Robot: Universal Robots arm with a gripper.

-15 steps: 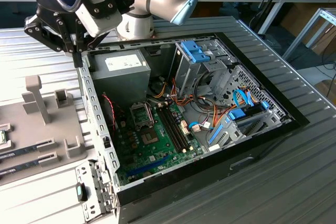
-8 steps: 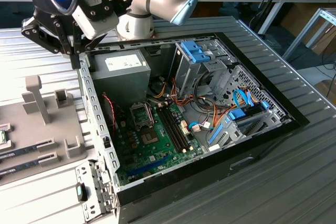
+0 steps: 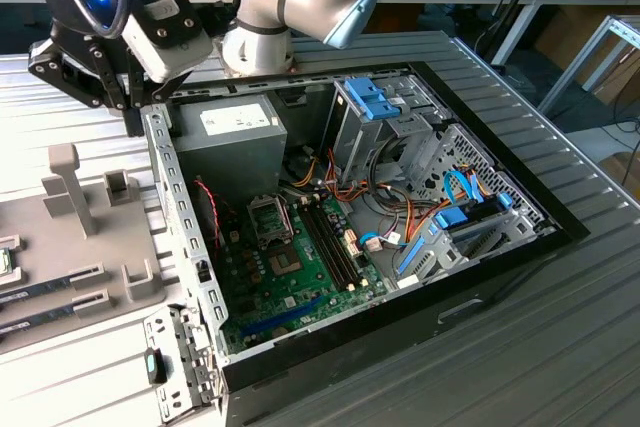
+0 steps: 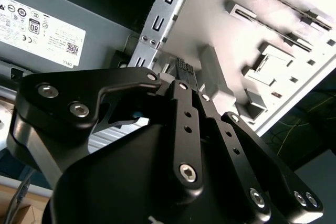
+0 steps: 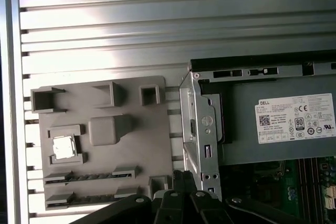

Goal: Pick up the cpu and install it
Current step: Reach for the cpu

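Cpu (image 5: 64, 147), a small flat silvery-grey square chip, lies unpicked in its pocket on the grey plastic holder tray (image 5: 131, 145), near the black gripper (image 5: 182, 178), whose fingers are pressed together on nothing beside the open computer case (image 3: 420, 312), where the motherboard socket (image 3: 268, 219) sits unfilled.

Open: air above grey moulded tray (image 5: 152, 145) with raised blocks | Barrier: upright silver perforated case wall (image 5: 199, 124) between tray and green motherboard (image 3: 250, 277) | Clutter: orange cables (image 3: 320, 182) beside black square socket frame (image 3: 268, 219)
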